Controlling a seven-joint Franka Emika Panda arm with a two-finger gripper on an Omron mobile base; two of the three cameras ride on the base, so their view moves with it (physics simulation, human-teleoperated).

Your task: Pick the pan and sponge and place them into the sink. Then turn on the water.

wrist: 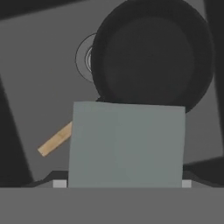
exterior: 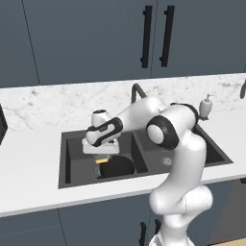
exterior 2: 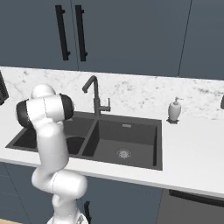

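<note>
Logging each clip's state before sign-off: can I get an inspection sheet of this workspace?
Surface: white marble counter around a dark double-basin sink.
Job's things: pan lies in the left basin, wooden handle pointing away from the drain; sponge is held above the basin, beside the pan; no water runs from the faucet.
Clutter: soap dispenser on the counter, right of the sink.
Grippers: gripper over the left basin, closed on the sponge.
Cables: nothing seen.
Surroundings: dark blue cabinets with black handles above; marble backsplash.
</note>
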